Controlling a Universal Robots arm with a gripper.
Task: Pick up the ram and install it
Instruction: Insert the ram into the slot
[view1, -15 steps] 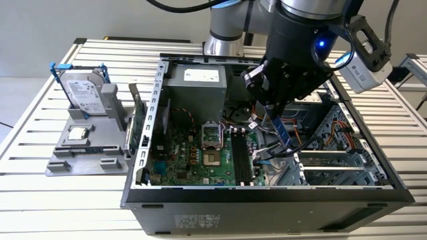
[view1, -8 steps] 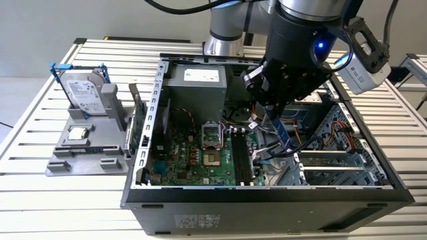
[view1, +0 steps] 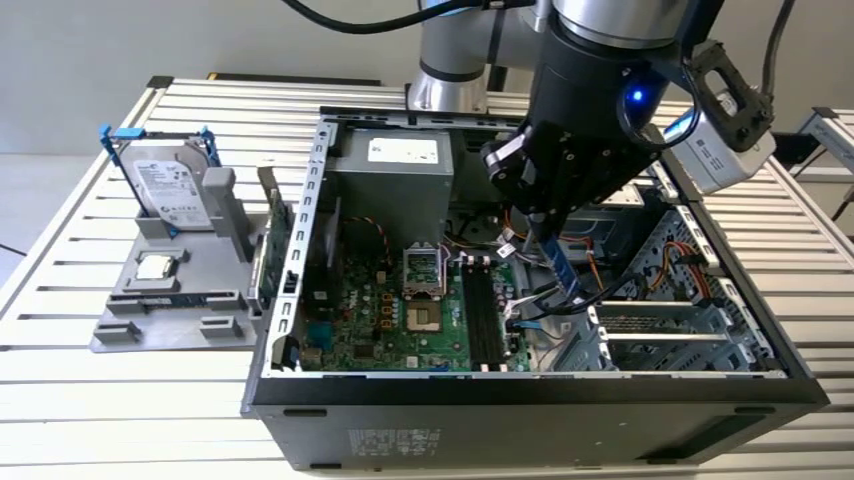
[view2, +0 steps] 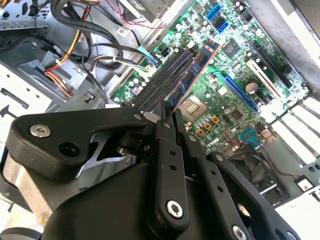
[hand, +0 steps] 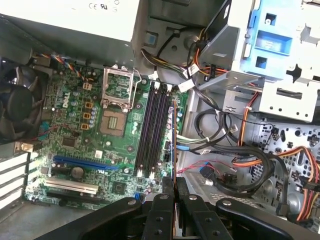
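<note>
The ram (view1: 561, 268) is a thin blue-green stick with dark chips. It hangs tilted inside the open computer case (view1: 534, 395), and my gripper (view1: 541, 225) is shut on its upper end. In the second wrist view the ram (view2: 192, 75) runs out from my gripper (view2: 169, 112) over the motherboard's black slots (view2: 162, 80). In the first wrist view the ram (hand: 173, 135) shows edge-on, above the board and just beside the outermost black slot (hand: 152, 130), held by my gripper (hand: 173, 184). The slots look unfilled.
A silver hard drive in a blue frame (view1: 174, 190) stands on a grey holder outside the case, at the exterior view's left. A green expansion card (view1: 278, 240) leans by the case wall. Loose cables (hand: 225, 155), a power supply (view1: 394, 170) and the CPU socket (hand: 117, 120) surround the slots.
</note>
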